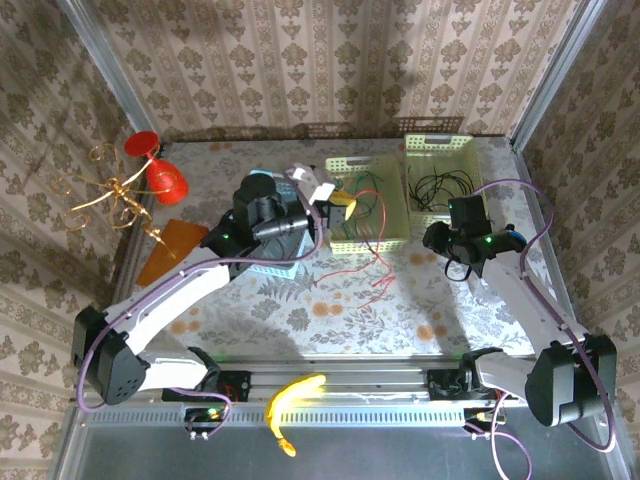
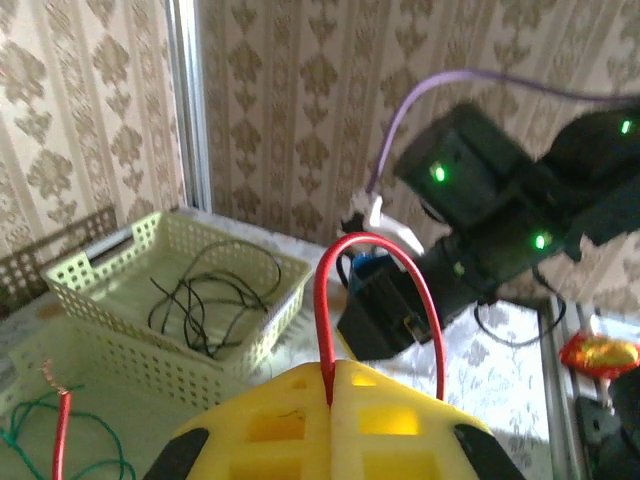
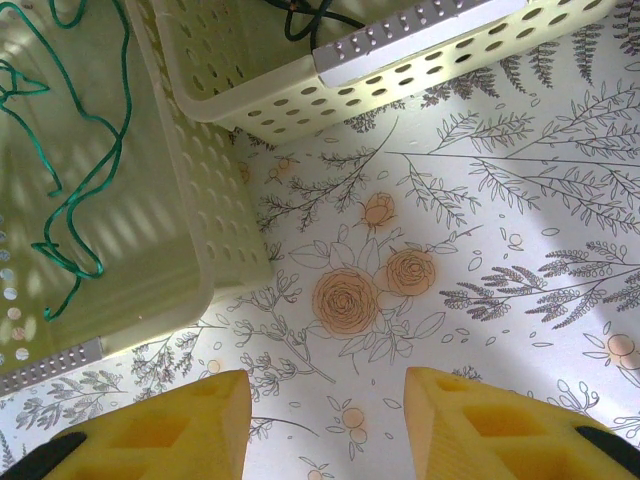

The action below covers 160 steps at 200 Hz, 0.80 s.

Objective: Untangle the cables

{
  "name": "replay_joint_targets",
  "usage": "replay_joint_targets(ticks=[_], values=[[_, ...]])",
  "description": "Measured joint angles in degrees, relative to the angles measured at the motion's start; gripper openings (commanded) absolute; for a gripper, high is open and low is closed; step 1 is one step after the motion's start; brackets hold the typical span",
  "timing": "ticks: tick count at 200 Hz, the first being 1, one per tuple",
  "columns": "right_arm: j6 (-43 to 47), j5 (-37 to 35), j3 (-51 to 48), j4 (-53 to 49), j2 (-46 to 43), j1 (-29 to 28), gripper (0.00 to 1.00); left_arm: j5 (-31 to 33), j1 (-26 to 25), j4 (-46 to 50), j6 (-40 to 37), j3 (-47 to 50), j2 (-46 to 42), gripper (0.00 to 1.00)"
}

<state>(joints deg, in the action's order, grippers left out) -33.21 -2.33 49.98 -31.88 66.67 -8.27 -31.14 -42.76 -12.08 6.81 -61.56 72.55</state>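
Yellow foam pads of the left end effector (image 2: 330,378) are pressed together on the red cable (image 2: 322,300), which rises from the pinch in a tight arch and drops away on the far side. From the top view the rest of that red cable trails through the near basket (image 3: 215,240) and out over its front rim onto the tabletop (image 3: 480,250). The green cable (image 3: 112,130) lies loose in the same basket, and whether the two cross there is too fine to tell. The black cable (image 2: 190,300) sits coiled apart from them in the far basket (image 2: 120,355). The right end effector (image 3: 325,420) hangs over bare tabletop beside both baskets, pads well apart and clamped on nothing. The likeliest trouble, as I judge it, is that lifting the red cable catches the green one and hauls it up too, tightening any snarl. A light, perforated basket with nothing pinning it could also slide or tip if the cable snags on its rim or in a hole. The grip is on a thin, slick wire held at a sharp bend, so a hard pull may let it slip through the foam, or kink it.
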Motion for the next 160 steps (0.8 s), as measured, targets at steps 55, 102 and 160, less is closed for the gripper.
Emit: replay_joint_targets(ticks=[55, 102, 160], values=[[0.0, 0.2, 0.0, 0.1, 0.0, 0.0, 0.46, -7.6, 2.9, -1.6, 6.9, -0.1, 2.2, 0.00], [3.4, 12.1, -1.3, 5.0, -1.4, -0.7, 0.48, -9.2, -1.4, 2.4, 5.8, -0.2, 4.3, 0.00], [7.8, 26.0, -3.3, 5.5, 1.7, -7.4, 0.50, -9.2, -1.3, 2.8, 5.2, -0.2, 4.3, 0.00]])
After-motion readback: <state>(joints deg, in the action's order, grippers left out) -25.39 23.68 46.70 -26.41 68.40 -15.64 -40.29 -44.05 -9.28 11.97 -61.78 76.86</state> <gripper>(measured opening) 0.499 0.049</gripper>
